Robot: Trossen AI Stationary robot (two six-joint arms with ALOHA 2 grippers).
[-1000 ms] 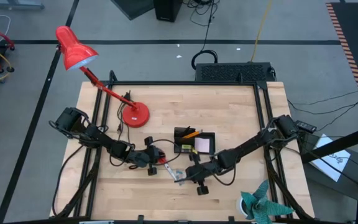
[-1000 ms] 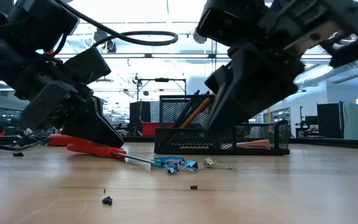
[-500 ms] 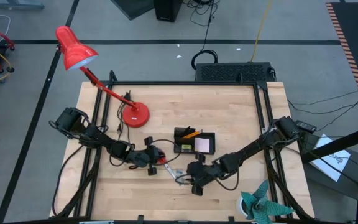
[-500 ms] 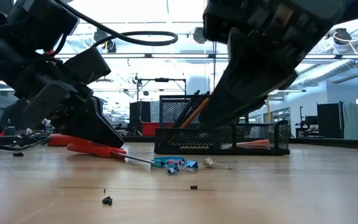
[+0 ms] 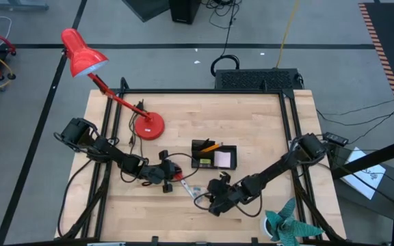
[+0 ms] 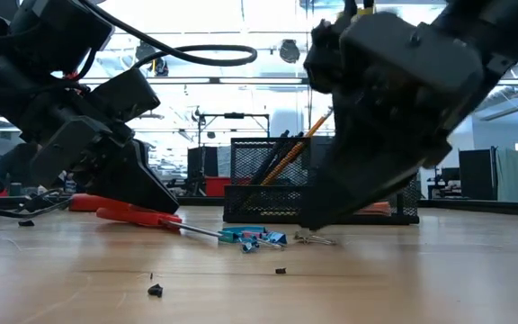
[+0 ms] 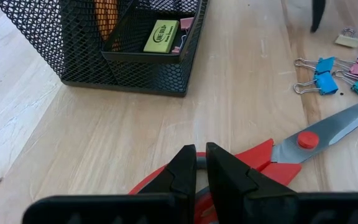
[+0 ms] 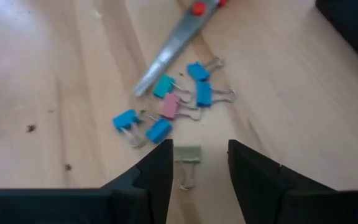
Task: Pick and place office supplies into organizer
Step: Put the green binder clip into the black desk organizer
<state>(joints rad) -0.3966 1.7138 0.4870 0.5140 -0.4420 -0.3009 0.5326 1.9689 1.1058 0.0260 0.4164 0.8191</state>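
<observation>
The right gripper [image 8: 199, 163] hangs with fingers apart over a pale clip [image 8: 187, 155] near the organizer [image 5: 214, 156]; lower squarely, then pinch. The left gripper [image 7: 196, 174] is clamped on the scissors [image 7: 291, 149].

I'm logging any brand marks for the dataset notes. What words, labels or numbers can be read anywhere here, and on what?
Yellow-green rectangular eraser in the black wire-mesh organizer: a dark printed mark on its top face, too small and blurred to read.
Nothing else legible: no text shows on the red-handled scissors, the coloured binder clips, the red desk lamp or either arm.
</observation>
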